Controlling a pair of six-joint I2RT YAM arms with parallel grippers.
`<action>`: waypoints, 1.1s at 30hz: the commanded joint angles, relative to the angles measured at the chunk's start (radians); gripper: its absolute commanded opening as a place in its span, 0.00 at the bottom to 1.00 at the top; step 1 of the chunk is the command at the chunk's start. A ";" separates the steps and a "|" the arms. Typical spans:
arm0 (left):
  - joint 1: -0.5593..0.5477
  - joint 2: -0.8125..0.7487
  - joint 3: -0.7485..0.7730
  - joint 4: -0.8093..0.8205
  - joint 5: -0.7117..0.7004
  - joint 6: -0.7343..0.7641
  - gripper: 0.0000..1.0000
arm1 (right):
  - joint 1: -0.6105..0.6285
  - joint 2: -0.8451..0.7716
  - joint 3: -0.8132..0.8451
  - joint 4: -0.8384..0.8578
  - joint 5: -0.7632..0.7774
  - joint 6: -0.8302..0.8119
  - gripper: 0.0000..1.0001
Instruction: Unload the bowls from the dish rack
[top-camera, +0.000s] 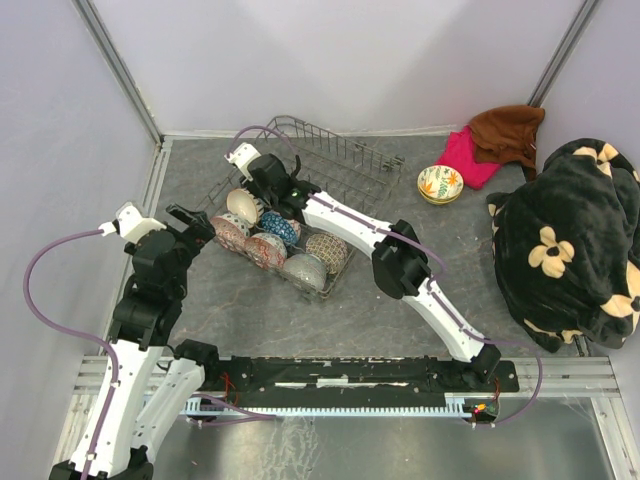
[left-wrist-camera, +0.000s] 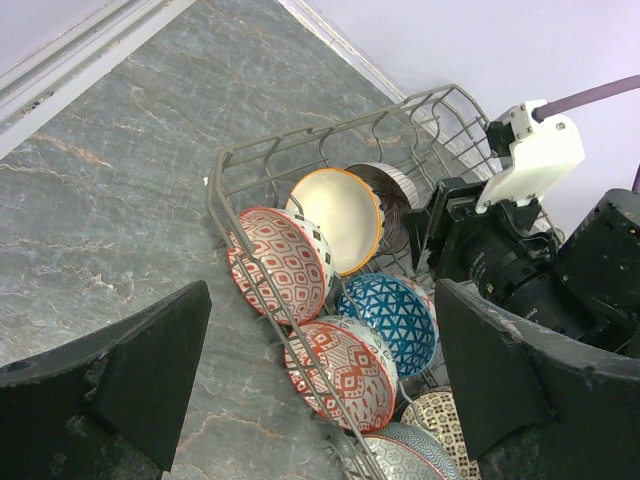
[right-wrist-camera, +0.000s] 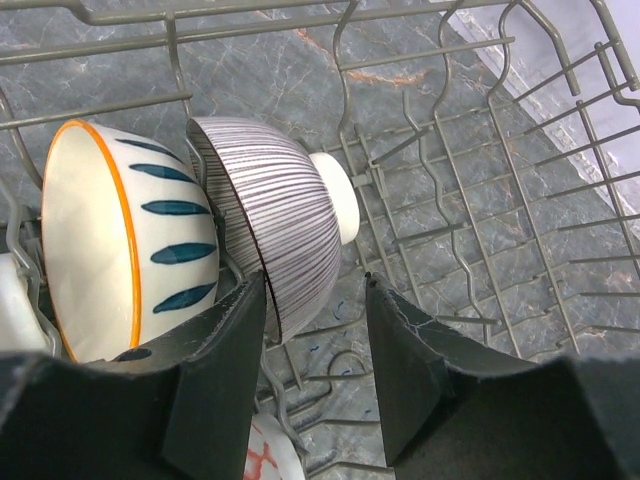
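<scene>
From above, the dish rack (top-camera: 318, 165) sits left of centre on the counter (top-camera: 400, 320). Your right end effector (top-camera: 266, 190) reaches into the rack's upper-left end, while the left end effector (top-camera: 196, 224) hovers just outside its left wall. Two stacked leaf-patterned bowls are already out, upper right, beside a pink cloth (top-camera: 468, 160), a brown cloth (top-camera: 510, 132) and a black flowered blanket (top-camera: 570, 250). In the left wrist view the left fingers are spread wide and hold nothing. Here you can count seven bowls in the rack: a cream bowl with an orange rim (left-wrist-camera: 340, 215), a striped bowl (left-wrist-camera: 392, 185), two red ones, one blue, one dotted cream and one grey; others may be hidden. That makes nine bowls in sight, one rack and two end effectors. In the right wrist view the right fingers are partly open, with the striped bowl's lower rim in the gap and not yet clamped. That bowl looks like your next pick, so I'd close on the rim with one finger inside and one outside. Then lift it upward, clear of the prongs, because the cream bowl leans against it.
</scene>
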 joint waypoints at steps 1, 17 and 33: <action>-0.002 -0.002 -0.003 0.036 -0.033 -0.007 0.99 | 0.002 0.034 0.048 0.074 0.030 -0.006 0.52; -0.003 0.011 -0.030 0.064 -0.042 -0.002 0.99 | 0.027 0.074 0.004 0.194 0.132 -0.058 0.32; -0.003 0.004 -0.040 0.067 -0.053 0.001 0.99 | 0.072 0.080 -0.038 0.360 0.259 -0.168 0.04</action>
